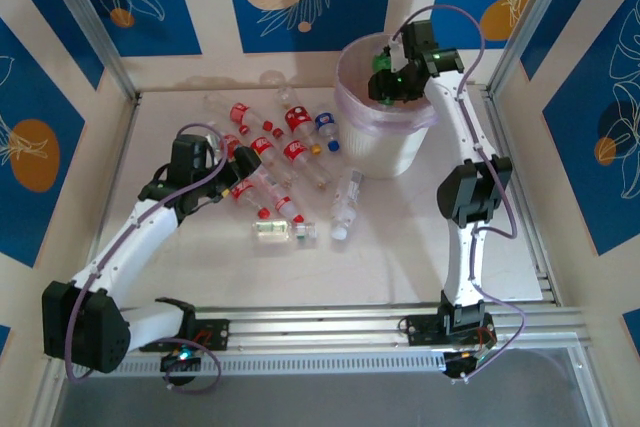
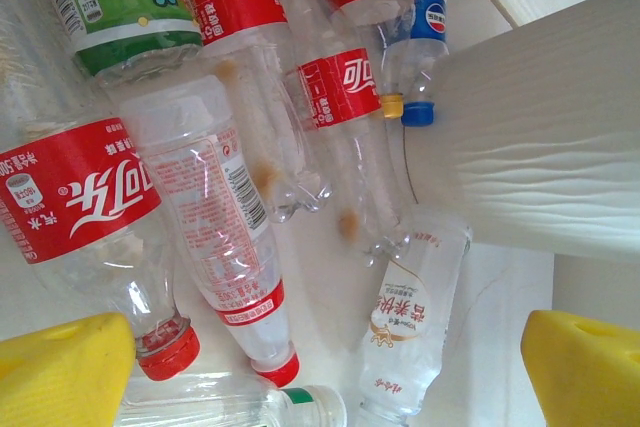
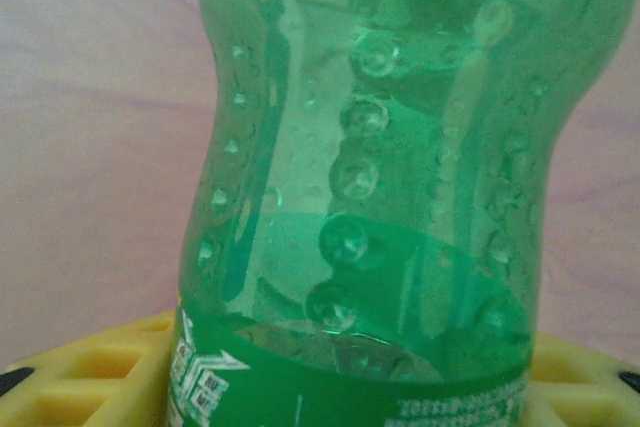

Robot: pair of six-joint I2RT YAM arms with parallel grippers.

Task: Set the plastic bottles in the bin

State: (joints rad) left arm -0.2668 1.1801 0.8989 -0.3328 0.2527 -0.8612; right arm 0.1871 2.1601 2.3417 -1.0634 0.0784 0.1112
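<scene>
Seen from above, the right claw hangs over the mouth of the bin with a green bottle pinched in it, though the grip itself is small and dark there. The right wrist camera makes it plain. The green bottle stands close before the lens, its dimpled body seated between the yellow fingers. Behind it is the lilac bag that lines the bin. Whether anything else lies inside the bin I cannot tell.

The other plastic bottles lie heaped on the worktop to the left of the bin, all outside it. The left claw hovers at the side of the heap farthest from the bin. Its wrist camera adds what the top view cannot: the left claw is spread wide with nothing gripped, above red-labelled bottles. A blue-labelled bottle has its cap just beside the bin's white wall. A white-labelled bottle lies near the bin's foot.
</scene>
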